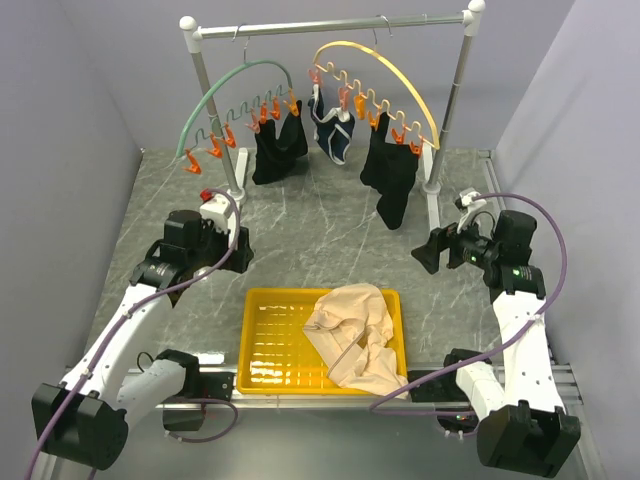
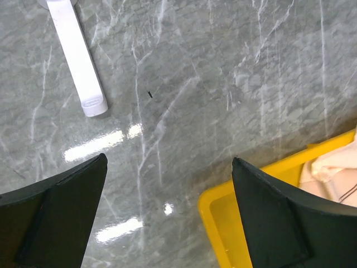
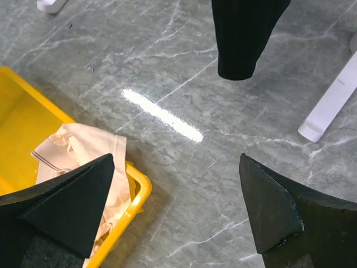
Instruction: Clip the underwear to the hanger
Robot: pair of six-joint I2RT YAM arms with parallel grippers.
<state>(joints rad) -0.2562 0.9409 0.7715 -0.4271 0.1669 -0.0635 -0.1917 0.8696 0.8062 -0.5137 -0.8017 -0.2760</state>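
Left gripper (image 2: 168, 161) and right gripper (image 3: 177, 159) both stand wide open, empty. The underwear (image 1: 352, 335) lies crumpled in the yellow tray (image 1: 290, 293) at 6 o'clock; the hanger (image 1: 215, 100) hangs at 11 o'clock. Grabbing the seemingly bunched folds could leave no clean edge for a clip (image 1: 213, 150).

Underwear (image 1: 352, 335) in tray (image 1: 262, 345), hanger (image 1: 232, 105) behind

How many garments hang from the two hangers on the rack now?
3. A black garment at the right end of the green hanger; a navy white-trimmed brief and a longer black garment on the yellow hanger. None appears hidden behind them.
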